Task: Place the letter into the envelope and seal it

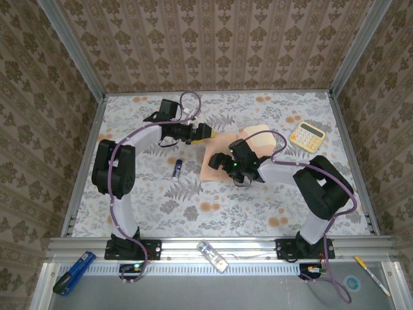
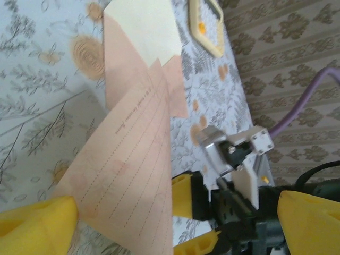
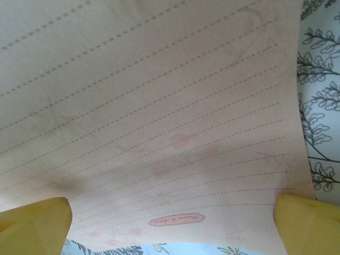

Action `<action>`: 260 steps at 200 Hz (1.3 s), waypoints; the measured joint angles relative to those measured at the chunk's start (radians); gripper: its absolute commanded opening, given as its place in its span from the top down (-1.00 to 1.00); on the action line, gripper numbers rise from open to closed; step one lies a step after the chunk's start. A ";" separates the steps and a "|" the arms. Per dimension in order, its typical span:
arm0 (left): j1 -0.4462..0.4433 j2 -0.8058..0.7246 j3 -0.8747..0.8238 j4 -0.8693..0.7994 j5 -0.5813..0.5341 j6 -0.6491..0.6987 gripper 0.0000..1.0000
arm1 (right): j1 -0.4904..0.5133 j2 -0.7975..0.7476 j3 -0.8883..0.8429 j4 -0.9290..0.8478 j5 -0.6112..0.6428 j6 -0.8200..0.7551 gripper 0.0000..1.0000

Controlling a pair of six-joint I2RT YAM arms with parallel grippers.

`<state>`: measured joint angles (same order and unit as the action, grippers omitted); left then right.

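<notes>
1. At the far left, a blue tool point(image 1: 73, 271) lies on the near metal rail, off the floral-patterned table point(image 1: 129, 213).
2. A small blue object point(image 1: 177, 168) lies on the table, left of centre and apart from the papers.
3. The left gripper point(image 1: 211, 134) hovers near the middle of the table, pointing right. Its yellow fingers point(image 2: 37, 223) are spread wide and pinch nothing.
4. The letter point(image 1: 210, 169), a peach sheet ruled with dotted lines, sits just right of centre, between the two grippers. In the left wrist view its end lifts off the table and runs between the spread fingers. I cannot tell whether it touches them.
5. The right gripper point(image 1: 222, 165) sits over the letter, pointing left. Its fingers stand wide apart, one at each side of the sheet, not pinching it.
6. The envelope point(image 1: 261, 137) lies flat just right of and beyond the letter. It is salmon, with its cream flap open.
7. A yellow calculator point(image 1: 307, 135) lies further right, apart from the envelope.
8. A pen point(image 1: 371, 274) rests on the near rail, far right.
</notes>
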<state>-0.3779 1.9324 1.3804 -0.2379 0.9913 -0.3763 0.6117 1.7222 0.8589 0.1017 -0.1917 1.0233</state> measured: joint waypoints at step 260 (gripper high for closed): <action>0.001 -0.073 -0.185 0.229 0.105 -0.175 -0.89 | 0.000 0.004 0.002 0.003 0.000 -0.013 -1.00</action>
<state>-0.3767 1.8595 1.1957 -0.0090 1.0958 -0.5518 0.6113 1.7264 0.8604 0.1051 -0.1913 1.0107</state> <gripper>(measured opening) 0.943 0.999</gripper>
